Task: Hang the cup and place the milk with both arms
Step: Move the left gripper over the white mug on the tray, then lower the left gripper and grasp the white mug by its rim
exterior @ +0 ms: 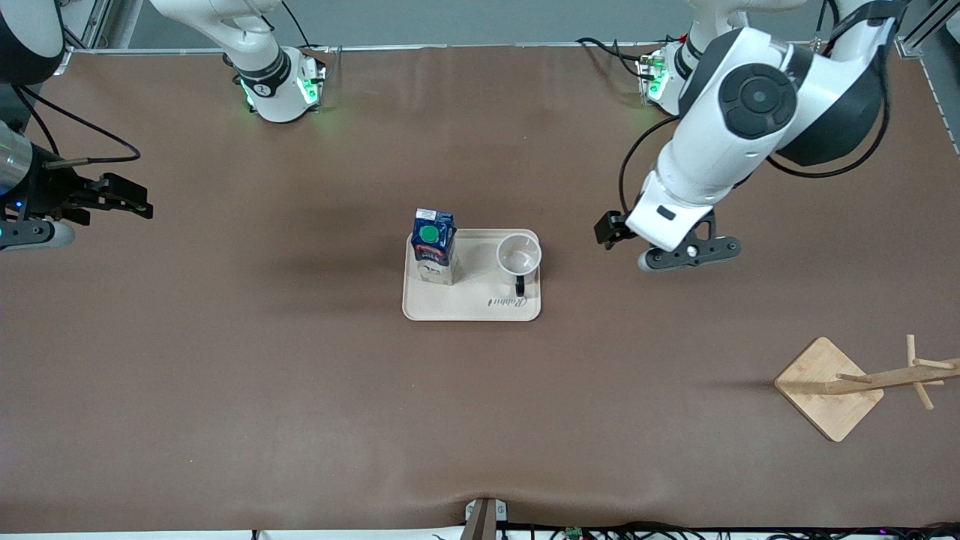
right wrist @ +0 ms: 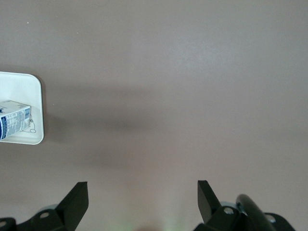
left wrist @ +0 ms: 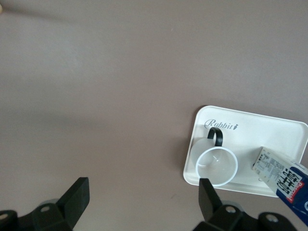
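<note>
Black fingers of the left end effector (left wrist: pixel 142 204) stand wide and empty, hovering over bare counter (exterior: pixel 225 375) toward the left arm's end, beside the tray (exterior: pixel 471 309); the right end effector (right wrist: pixel 142 204), likewise spread wide and holding nothing, hangs over the counter's right-arm end, well apart from the tray. The cup (exterior: pixel 519 255) and the milk (exterior: pixel 433 246) stand upright on the cream tray, each on the side of the arm likely meant to take it. The wooden rack (exterior: pixel 862 382) appears clearly only from the front; the left wrist and front views show the cup's handle (left wrist: pixel 215 136) clearly.
</note>
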`<state>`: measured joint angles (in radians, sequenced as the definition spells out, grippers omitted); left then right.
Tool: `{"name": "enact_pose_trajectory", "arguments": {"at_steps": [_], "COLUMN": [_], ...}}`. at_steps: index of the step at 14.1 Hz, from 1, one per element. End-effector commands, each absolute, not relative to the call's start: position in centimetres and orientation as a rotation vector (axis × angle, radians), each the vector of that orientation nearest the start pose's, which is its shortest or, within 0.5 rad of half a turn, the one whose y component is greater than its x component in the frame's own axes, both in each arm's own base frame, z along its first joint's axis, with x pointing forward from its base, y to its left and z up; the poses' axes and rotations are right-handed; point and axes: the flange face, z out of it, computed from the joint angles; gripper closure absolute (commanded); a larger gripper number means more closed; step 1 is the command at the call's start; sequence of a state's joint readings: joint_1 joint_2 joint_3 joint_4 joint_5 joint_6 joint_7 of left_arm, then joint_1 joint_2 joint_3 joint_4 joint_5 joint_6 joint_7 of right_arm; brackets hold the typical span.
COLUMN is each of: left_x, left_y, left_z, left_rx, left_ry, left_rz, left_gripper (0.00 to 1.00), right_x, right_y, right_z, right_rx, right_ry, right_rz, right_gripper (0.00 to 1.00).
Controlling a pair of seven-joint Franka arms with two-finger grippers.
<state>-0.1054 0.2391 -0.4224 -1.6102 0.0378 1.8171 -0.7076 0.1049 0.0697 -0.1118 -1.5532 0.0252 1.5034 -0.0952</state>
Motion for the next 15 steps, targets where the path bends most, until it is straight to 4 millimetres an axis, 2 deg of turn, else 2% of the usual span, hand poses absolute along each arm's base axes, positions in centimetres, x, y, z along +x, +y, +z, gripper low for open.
{"name": "enact_pose_trajectory", "arguments": {"at_steps": [1, 3, 6, 9, 14, 15], "left_x": [54.3, 52.6, 50.3, 49.9, 48.7, 48.5], "left_y": [-33.6, -36.0, -37.7, -38.2, -41.2, -41.6], "left_z": [46.1, 43.1, 39.0, 34.6, 29.0, 27.8], "left_rx": [-3.169, -3.176, -3.19, -3.142, -3.146, -3.146], "left_ry": [-0.325, -0.379, -0.372, -0.303, -0.329, -0.324], "left_rz": [0.107, 0.085, 0.064, 0.094, 0.11, 0.12], "left_gripper": [0.0, 0.0, 0.0, 0.0, 0.0, 0.05], "right_x": [56.8, 56.8, 56.8, 57.0, 57.2, 57.2], "right_y": [0.2, 0.2, 0.3, 0.5, 1.2, 1.4], "right_z": [59.0, 59.0, 59.0, 58.4, 57.8, 57.8], "right_rx": [-3.114, -3.114, -3.114, -3.114, -3.112, -3.112], "right_ry": [-0.148, -0.148, -0.148, -0.151, -0.167, -0.172], "right_rz": [0.192, 0.192, 0.194, 0.209, 0.226, 0.226], "right_gripper": [0.0, 0.0, 0.0, 0.0, 0.0, 0.0]}}
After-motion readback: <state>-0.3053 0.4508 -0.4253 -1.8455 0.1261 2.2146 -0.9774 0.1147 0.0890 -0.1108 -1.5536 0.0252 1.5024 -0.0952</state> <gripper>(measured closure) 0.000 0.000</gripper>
